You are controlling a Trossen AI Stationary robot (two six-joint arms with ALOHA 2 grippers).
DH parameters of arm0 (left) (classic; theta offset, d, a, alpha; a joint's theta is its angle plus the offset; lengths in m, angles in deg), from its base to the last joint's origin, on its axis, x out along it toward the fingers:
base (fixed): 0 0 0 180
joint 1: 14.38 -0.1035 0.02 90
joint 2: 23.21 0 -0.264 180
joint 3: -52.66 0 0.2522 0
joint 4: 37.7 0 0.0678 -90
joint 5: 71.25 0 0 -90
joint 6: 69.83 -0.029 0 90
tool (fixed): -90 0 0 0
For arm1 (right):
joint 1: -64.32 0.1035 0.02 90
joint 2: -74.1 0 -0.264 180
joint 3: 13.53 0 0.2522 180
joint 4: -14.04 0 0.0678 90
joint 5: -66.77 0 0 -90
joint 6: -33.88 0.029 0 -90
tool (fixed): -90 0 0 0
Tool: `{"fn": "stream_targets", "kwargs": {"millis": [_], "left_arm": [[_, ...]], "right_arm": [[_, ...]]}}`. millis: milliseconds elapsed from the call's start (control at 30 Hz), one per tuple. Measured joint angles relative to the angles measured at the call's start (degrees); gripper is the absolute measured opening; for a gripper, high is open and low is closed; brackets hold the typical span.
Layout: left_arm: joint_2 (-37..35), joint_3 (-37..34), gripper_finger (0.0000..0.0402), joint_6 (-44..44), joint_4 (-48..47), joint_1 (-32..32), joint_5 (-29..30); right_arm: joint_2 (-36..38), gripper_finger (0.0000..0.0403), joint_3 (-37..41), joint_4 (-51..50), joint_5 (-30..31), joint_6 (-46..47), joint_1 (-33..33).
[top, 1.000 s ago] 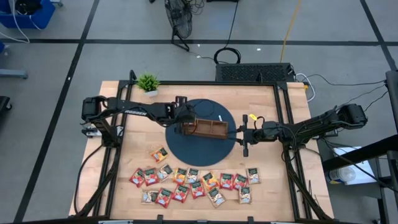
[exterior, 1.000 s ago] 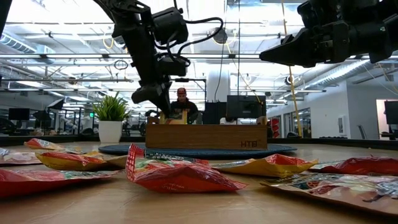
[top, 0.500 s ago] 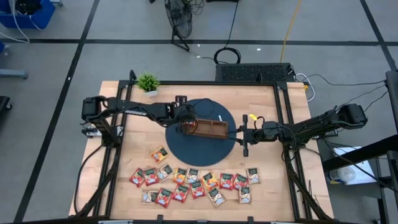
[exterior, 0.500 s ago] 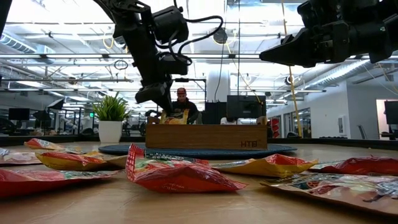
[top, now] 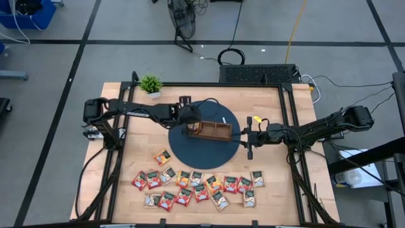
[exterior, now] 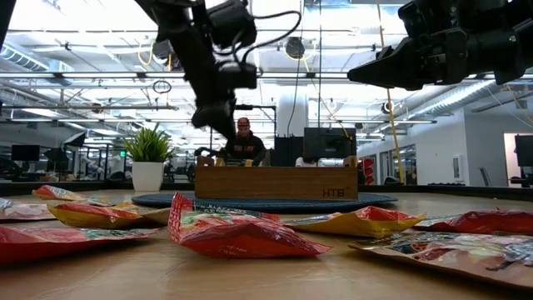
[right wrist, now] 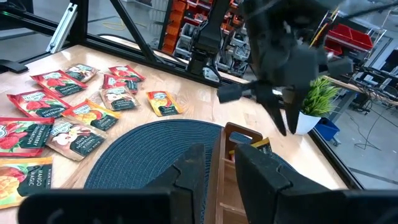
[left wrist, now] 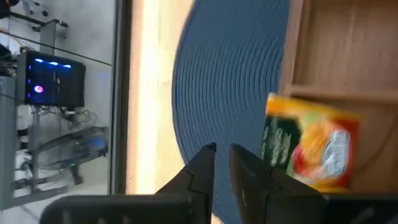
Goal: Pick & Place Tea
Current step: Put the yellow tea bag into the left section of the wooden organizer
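The brown wooden tray (top: 218, 131) stands on a round dark blue mat (top: 190, 147) at mid table. An orange tea sachet (left wrist: 311, 146) leans up in the tray's left end compartment; it also shows in the right wrist view (right wrist: 258, 144). Several red, orange and green-and-white sachets (top: 199, 187) lie in rows near the table's near edge, and one (top: 162, 156) lies apart. My left gripper (top: 188, 120) hangs above the tray's left end, narrowly open and empty (left wrist: 222, 152). My right gripper (top: 245, 137) waits just right of the tray, above the mat's right edge, narrowly open and empty (right wrist: 219, 155).
A small potted plant (top: 150, 83) stands at the far left corner. A small yellow object (top: 257, 118) lies right of the mat. Black frame posts run along both table sides. A person (exterior: 242, 142) sits in the room beyond the far edge.
My left gripper has risen from the tray's left end compartment and let go of the orange sachet. The sachet stood up above the tray's wall a second ago and now leans in the compartment, its edge over the far wall.
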Motion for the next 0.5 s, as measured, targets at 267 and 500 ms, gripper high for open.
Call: {"fn": "stream_targets", "kwargs": {"millis": [267,500], "left_arm": [[3.36,6.91,0.0005,3.07,-14.91,1.29,-14.7],[7.13,6.84,0.0003,2.48,-12.9,2.13,-15.43]], "right_arm": [[0.0,0.0075,0.0,0.28,0.0,0.0,0.0],[0.02,0.0075,0.02,0.66,0.0,-0.17,0.0]]}}
